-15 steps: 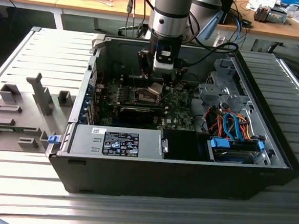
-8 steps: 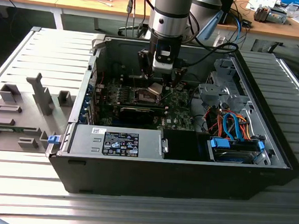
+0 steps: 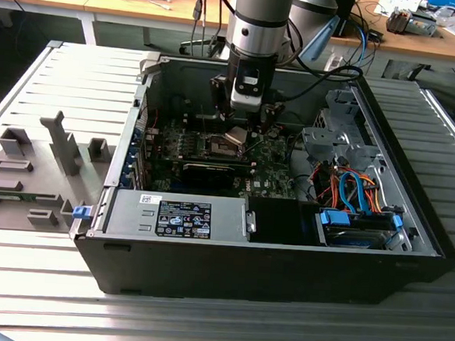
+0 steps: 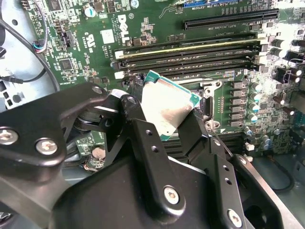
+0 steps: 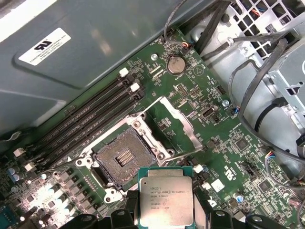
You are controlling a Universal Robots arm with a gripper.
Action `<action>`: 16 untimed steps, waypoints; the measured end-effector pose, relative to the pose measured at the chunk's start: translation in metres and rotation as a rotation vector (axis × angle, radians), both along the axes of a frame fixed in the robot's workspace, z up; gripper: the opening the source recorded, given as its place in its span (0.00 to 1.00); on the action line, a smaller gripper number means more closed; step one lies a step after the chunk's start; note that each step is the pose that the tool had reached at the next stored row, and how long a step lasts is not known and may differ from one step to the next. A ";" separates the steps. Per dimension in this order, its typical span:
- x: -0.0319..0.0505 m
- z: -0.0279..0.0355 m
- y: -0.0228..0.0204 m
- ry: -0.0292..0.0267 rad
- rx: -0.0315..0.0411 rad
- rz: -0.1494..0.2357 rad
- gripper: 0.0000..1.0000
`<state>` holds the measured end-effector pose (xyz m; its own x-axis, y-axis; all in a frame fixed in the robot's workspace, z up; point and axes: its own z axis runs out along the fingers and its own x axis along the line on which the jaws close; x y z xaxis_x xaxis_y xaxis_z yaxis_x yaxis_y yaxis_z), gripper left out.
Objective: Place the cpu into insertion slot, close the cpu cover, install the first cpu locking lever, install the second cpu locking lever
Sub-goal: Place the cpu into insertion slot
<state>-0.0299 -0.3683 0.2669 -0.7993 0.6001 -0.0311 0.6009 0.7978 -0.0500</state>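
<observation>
My gripper (image 3: 242, 129) hangs inside the open computer case, shut on the cpu (image 5: 166, 195), a small square chip with a silver top and green edge. In the second wrist view the black fingers (image 4: 138, 125) clamp the cpu (image 4: 167, 106) by two opposite edges, and it is tilted. The insertion slot (image 5: 124, 155) is a dark square socket, bare and uncovered, on the green board just beside and below the chip. The cpu cover (image 5: 185, 128), a thin silver frame, stands swung open at the socket's right side. In the exterior view the insertion slot (image 3: 218, 147) lies directly under the gripper.
Long memory slots (image 5: 90, 117) run beside the socket. Cables (image 5: 259, 71) and a metal drive cage (image 3: 335, 139) crowd the case on the exterior view's right. A labelled power supply (image 3: 181, 216) fills the case's near side. Grey fixtures (image 3: 32, 172) sit on the table.
</observation>
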 end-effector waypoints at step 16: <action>0.0000 -0.0002 0.0000 0.0000 -0.0116 -0.037 0.54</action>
